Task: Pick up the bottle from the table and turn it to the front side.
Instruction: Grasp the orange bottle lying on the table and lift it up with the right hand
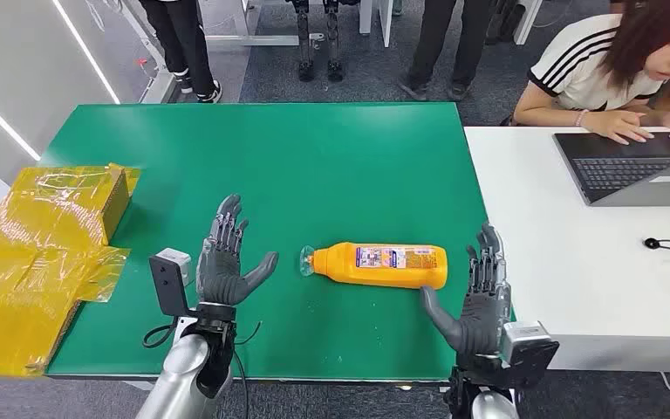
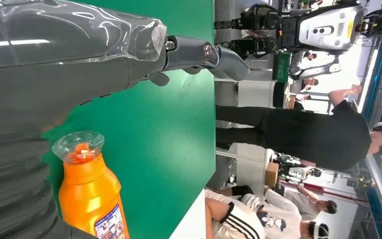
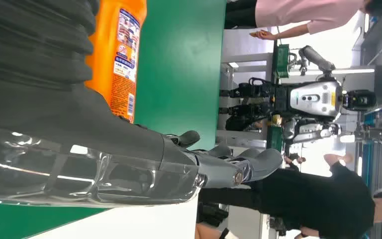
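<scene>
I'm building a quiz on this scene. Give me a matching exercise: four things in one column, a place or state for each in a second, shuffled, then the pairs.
Things:
1. bottle
2. yellow box
3. laptop
4. left hand

Places or states:
A. on the white table
B. open, holding nothing
C. lying on its side on the green table
D. at the green table's left edge

Pairs: 1-C, 2-D, 3-A, 4-B

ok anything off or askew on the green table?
The orange bottle lies on its side, cap toward the left robot hand, rather than standing. No spill visible. Crumpled yellow-taped cardboard hangs over the table's left edge.
</scene>
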Motion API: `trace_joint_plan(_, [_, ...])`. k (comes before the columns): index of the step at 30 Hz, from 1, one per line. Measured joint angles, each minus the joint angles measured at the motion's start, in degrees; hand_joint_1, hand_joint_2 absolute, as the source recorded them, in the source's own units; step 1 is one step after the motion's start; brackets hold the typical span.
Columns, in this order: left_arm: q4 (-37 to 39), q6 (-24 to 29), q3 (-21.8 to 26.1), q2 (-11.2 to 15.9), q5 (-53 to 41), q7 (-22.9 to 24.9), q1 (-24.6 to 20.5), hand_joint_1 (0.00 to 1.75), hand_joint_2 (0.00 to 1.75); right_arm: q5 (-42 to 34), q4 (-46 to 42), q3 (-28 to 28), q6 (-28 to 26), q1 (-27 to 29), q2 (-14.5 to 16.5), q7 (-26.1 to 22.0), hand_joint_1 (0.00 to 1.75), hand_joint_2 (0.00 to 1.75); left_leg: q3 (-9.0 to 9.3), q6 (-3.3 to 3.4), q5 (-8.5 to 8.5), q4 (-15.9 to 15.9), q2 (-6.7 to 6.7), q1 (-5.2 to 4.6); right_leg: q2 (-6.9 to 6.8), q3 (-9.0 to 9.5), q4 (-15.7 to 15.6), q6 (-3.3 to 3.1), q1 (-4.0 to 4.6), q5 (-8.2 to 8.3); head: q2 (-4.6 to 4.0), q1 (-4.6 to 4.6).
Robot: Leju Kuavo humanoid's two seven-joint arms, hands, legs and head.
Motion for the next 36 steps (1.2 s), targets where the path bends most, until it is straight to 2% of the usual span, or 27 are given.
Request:
trace_joint_plan(23, [-3.6, 0.9, 0.0, 1.3, 0.1, 0.4, 3.0, 0.0, 1.75, 0.0, 0.6, 3.9, -3.4, 1.1, -2.6, 0.5, 0.0, 1.75, 0.01, 0.0, 0.0, 0.0, 0.0, 0.0, 0.0, 0.0, 0.0, 0.0, 0.0, 0.0, 0.0, -0.01])
trace_joint_plan(25, [-3.7, 1.1, 0.0, 1.4, 0.0, 0.4, 3.1, 0.0, 1.75, 4.1, 0.6, 4.3, -5.9, 1.0, -3.1, 1.3, 0.0, 1.75, 0.0, 0.0, 0.0, 0.0, 0.0, 0.0, 0.0, 0.0, 0.0, 0.0, 0.0, 0.0, 0.0, -0.01])
trace_joint_plan(30, [-3.6, 1.0, -0.3, 1.1, -0.9, 0.3, 3.0, 0.0, 1.75, 25.8, 3.1, 5.6, -14.9, -3.4, -5.5, 7.5, 0.0, 1.75, 0.02, 0.04, 0.03, 0.0, 0.11, -0.01, 0.1, 0.0, 0.0, 0.03, 0.0, 0.05, 0.0, 0.0])
trace_joint_plan(33, [-3.2, 0.4, -0.9, 0.8, -1.3, -0.3, 2.7, 0.0, 1.75, 34.3, 7.6, 6.3, -16.1, -9.0, -7.9, 11.6, 0.0, 1.75, 0.01, 0.08, 0.11, 0.0, 0.14, -0.02, 0.12, -0.01, 0.0, 0.07, -0.01, 0.16, 0.0, 0.01])
trace_joint_plan(36, [-2.4, -0.1, -1.5, 0.6, -1.3, -1.0, 2.2, 0.0, 1.75, 38.7, 12.9, 7.4, -14.6, -15.6, -10.6, 14.3, 0.0, 1.75, 0.0, 0.14, 0.19, 0.1, 0.15, -0.02, 0.13, -0.03, 0.0, 0.08, -0.02, 0.29, 0.0, 0.0])
